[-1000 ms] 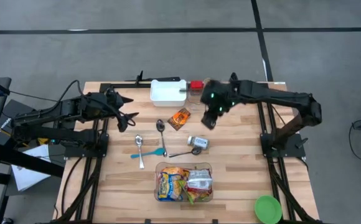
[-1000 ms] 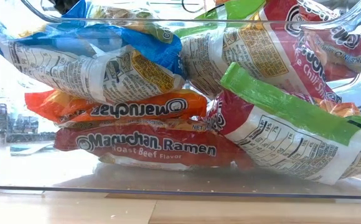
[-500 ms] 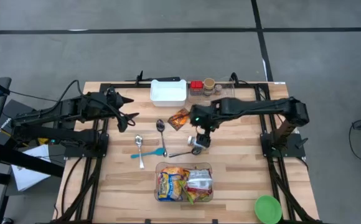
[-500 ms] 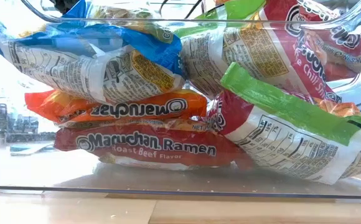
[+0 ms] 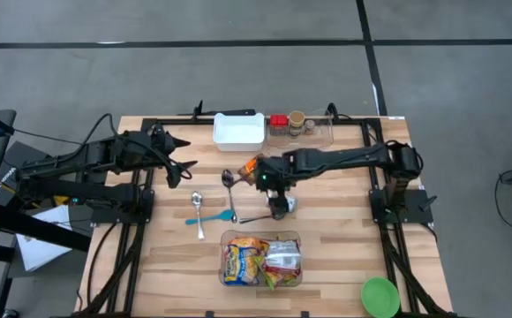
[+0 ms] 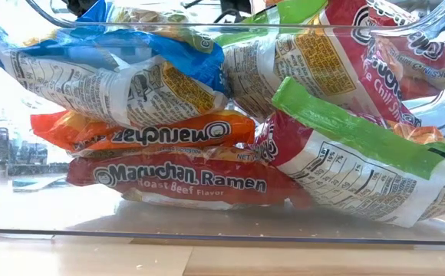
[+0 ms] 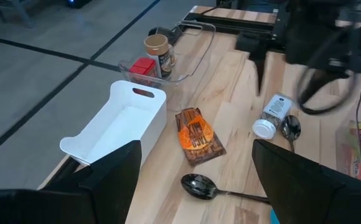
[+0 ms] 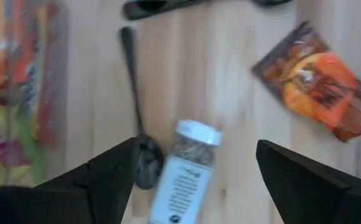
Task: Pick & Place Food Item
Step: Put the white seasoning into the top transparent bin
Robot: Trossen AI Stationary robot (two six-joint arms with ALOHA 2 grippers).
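Now right hand (image 5: 276,196) released, hovering over spice jar (image 8: 183,167) lying mid-table, left hand (image 5: 184,163) also released, near table's left edge.

We see a worktop (image 5: 344,238) of pale, matt wooden slats with visible grain. The bin (image 6: 23,222) is clear, glossy plastic holding ramen packets (image 6: 169,180) in shiny, crinkled film. The spice jar (image 8: 183,171) is clear with a white plastic cap and paper label. The spoons (image 7: 199,185) are polished, reflective metal. The tray (image 7: 115,127) is smooth, matt white plastic. The orange sachet (image 7: 198,135) looks glossy.
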